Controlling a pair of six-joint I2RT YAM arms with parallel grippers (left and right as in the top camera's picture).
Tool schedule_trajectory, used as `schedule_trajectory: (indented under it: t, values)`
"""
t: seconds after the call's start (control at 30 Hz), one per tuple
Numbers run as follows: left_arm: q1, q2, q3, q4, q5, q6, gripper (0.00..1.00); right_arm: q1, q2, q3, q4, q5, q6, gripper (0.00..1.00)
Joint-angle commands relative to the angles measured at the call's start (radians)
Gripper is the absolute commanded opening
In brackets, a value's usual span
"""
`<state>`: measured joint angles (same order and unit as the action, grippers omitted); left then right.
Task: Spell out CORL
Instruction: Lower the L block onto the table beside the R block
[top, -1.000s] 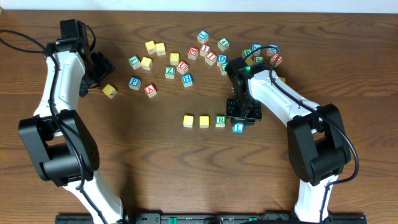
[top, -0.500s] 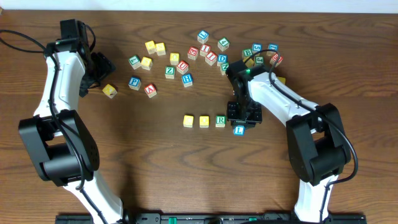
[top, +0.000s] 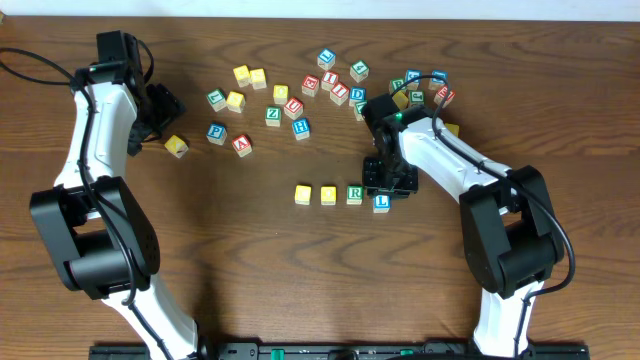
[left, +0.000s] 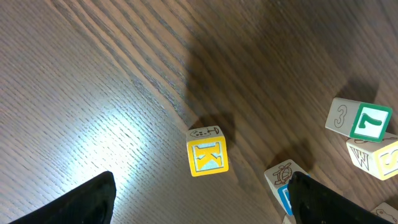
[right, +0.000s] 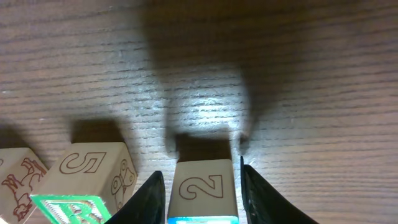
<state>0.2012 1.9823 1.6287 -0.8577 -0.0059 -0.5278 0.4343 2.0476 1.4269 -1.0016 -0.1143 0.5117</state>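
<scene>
A row stands on the table: two yellow blocks (top: 303, 194) (top: 328, 194), then a green R block (top: 354, 194). The blue L block (top: 381, 204) sits just right of R, slightly lower than the row. My right gripper (top: 388, 180) is over it. In the right wrist view its fingers (right: 202, 179) close round the L block (right: 205, 190), whose side shows a "2", with the R block (right: 87, 171) close on the left. My left gripper (top: 165, 105) hangs open and empty at the far left, above a yellow block (left: 208, 151).
Several loose letter blocks (top: 415, 85) lie scattered across the back of the table (top: 340, 85), some right behind the right arm. More lie at the left (top: 216, 132), including one yellow block (top: 177, 146) under the left gripper.
My right gripper has shifted slightly forward and left with the L block, bringing it closer to the R block. The left arm has not moved.
</scene>
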Motion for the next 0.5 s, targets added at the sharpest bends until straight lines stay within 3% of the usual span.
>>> schedule_trajectory:
  t: [0.0,0.27,0.47]
  values:
    - [0.000,0.006,0.004,-0.005,-0.006,-0.013,0.87,0.003,0.006,-0.004,-0.024,0.005,0.008,0.36]
    - [0.000,0.006,0.004,-0.005,-0.006,-0.013,0.88,0.008,0.006,-0.012,-0.068,-0.020,0.008,0.44]
    - [0.000,0.006,0.004,-0.005,-0.006,-0.013,0.87,0.008,0.006,-0.024,-0.061,-0.024,0.008,0.35]
